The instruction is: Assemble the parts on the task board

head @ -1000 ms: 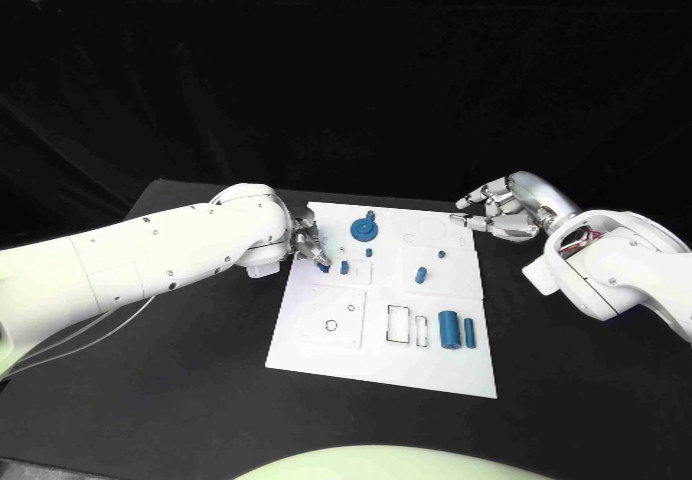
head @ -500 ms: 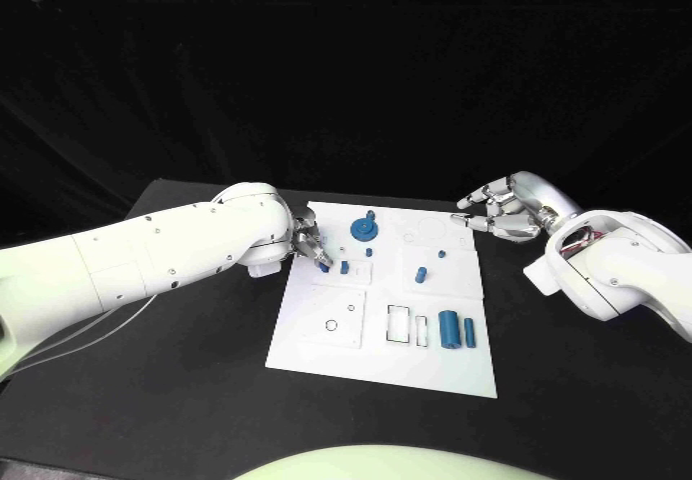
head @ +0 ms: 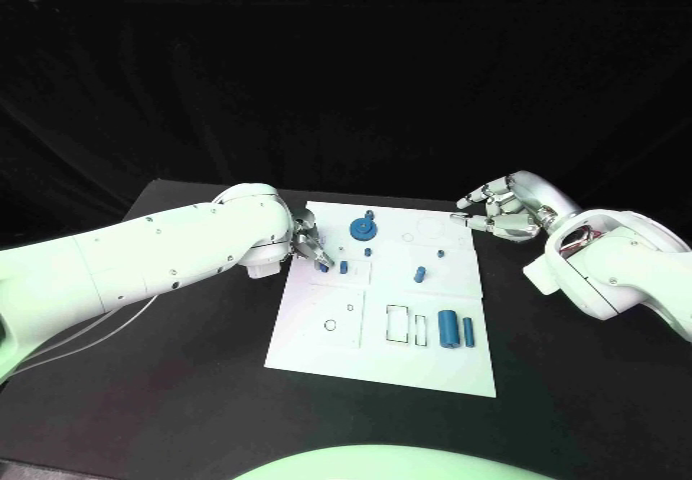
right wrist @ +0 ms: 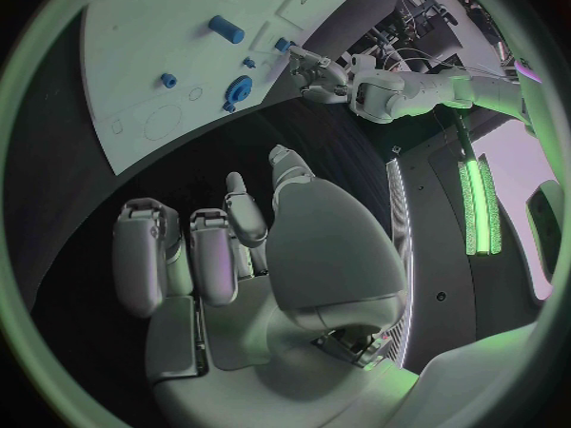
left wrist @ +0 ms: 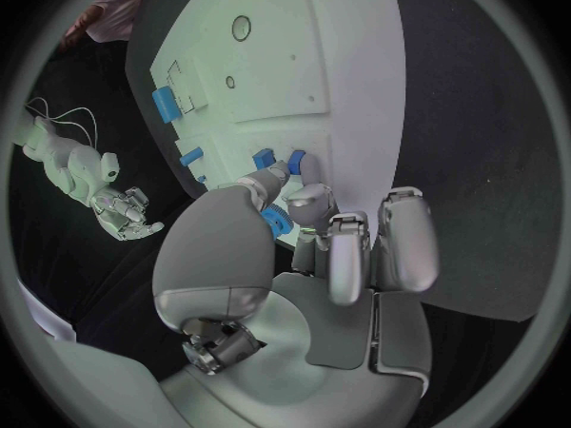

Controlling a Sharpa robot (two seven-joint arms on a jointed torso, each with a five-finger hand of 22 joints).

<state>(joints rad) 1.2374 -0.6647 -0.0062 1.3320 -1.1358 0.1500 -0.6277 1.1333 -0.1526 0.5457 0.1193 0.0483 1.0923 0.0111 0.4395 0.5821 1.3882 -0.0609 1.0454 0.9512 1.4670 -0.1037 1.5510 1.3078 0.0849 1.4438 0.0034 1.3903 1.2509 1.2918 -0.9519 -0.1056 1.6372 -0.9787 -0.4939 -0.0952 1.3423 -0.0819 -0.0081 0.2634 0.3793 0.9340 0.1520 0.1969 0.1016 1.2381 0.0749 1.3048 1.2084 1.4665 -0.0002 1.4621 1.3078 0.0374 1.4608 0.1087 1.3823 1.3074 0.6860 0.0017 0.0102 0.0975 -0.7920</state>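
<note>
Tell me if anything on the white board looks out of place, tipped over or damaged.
Nothing stands out. The task board lies flat on the table, and the blue parts, such as the gear at the far end and the two cylinders lying side by side near the right edge, look whole. The left hand has its fingers at a small part.

The task board [head: 361, 340] lies on the bench [head: 173, 400] before me. My left hand [head: 309, 247] sits at the board's left edge, fingers [left wrist: 276, 173] touching a small part [head: 325, 266] there. A round part [head: 364, 230] stands behind it, near the far edge. Two long parts [head: 450, 326] lie side by side on the board's near right. My right hand [head: 498, 210] hovers off the far right corner.
</note>
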